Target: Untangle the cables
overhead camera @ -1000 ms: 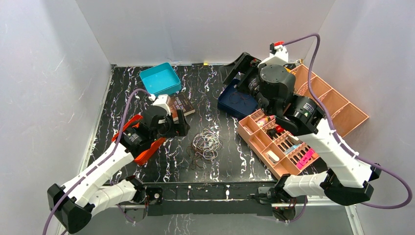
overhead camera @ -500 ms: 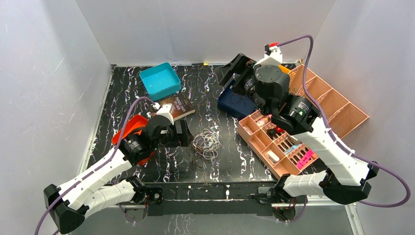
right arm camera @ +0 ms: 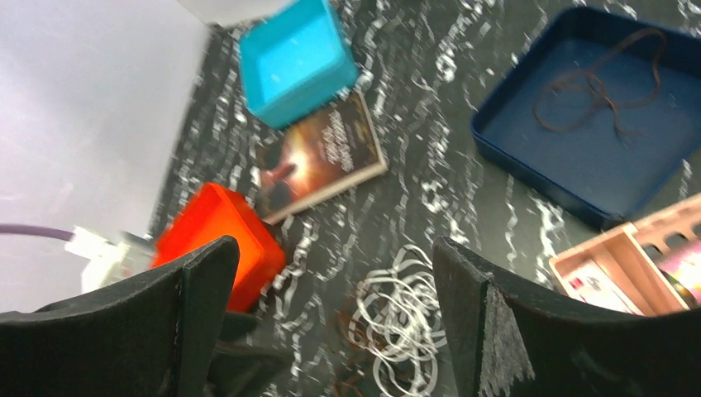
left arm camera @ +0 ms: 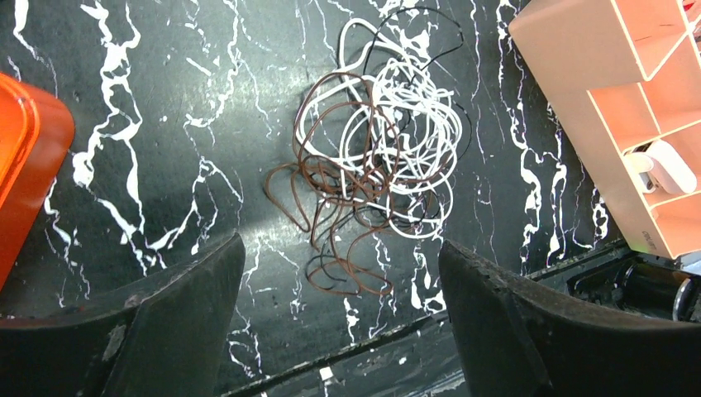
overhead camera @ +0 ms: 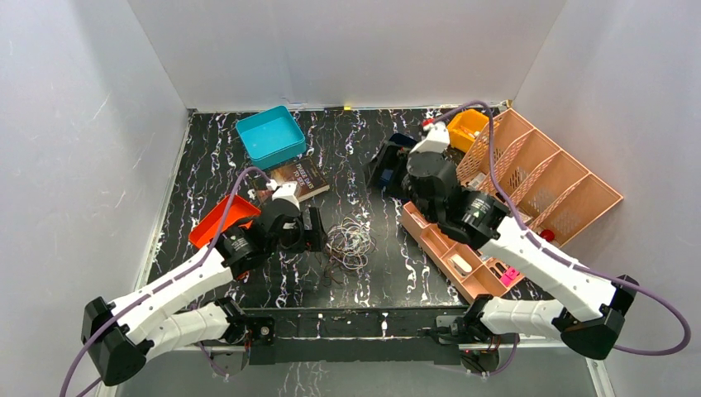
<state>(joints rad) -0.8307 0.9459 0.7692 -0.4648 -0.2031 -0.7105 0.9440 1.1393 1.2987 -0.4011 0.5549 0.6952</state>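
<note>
Cables: whitish, brown & black tangle, mid-table betw. orange tray and pink organiser. Loose brown cable lies in navy tray. L gripper just beside tangle, jaws spread, empty. R gripper by navy tray, jaws spread, empty.

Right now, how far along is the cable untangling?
Done: one brown cable lies alone in the navy tray. In hand: nothing. The left gripper hangs open over the tangle, and the right gripper is open too, holding nothing. Left: the white, brown and black cables in that tangle are interlooped on the table; all need separating.
</note>
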